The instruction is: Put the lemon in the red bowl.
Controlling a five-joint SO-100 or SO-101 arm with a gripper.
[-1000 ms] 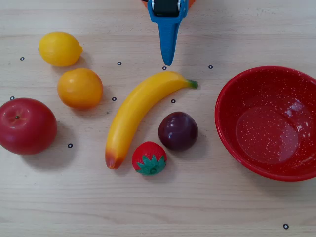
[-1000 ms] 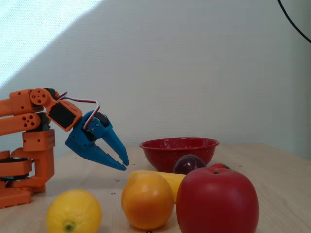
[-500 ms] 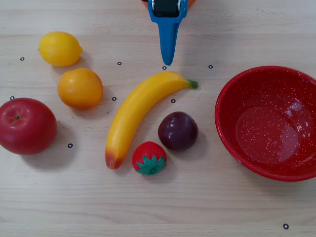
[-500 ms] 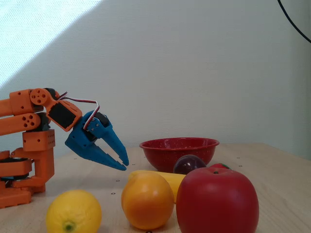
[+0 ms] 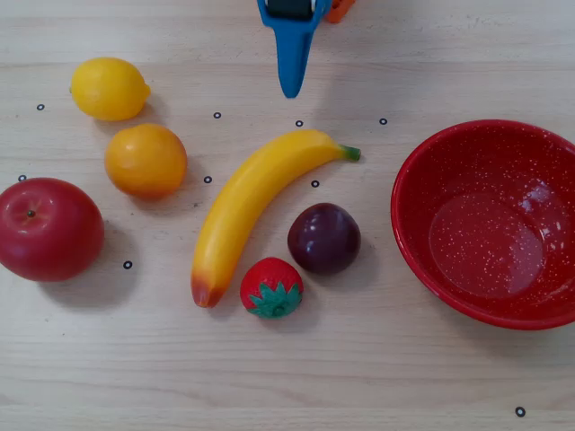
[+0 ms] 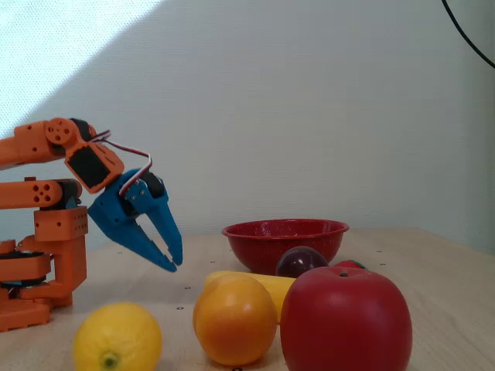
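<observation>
The lemon (image 5: 109,88) lies on the pale wooden counter (image 5: 359,377) at the upper left of the overhead view, well apart from the blue claw (image 5: 291,90), which enters from the top edge and points down toward the middle of the counter. In the fixed view the claw (image 6: 172,261) hangs above the surface on the orange arm (image 6: 46,193), tilted downward, with its two fingers slightly apart and nothing between them; the lemon (image 6: 117,337) sits in the foreground, nearer the camera than the claw. Just below the lemon in the overhead view rests an orange (image 5: 145,160), and below that a red apple (image 5: 47,228) at the left edge. A banana (image 5: 252,203) lies diagonally in the centre, its green tip pointing right, with a dark plum (image 5: 323,237) and a strawberry (image 5: 271,287) just beside its lower half. The red bowl (image 5: 422,260), speckled white, stands empty at the right side, far from the lemon. Small dark ring marks dot the counter. Behind it the fixed view shows a plain pale wall (image 6: 309,100) with a slanting patch of light at the upper left.
</observation>
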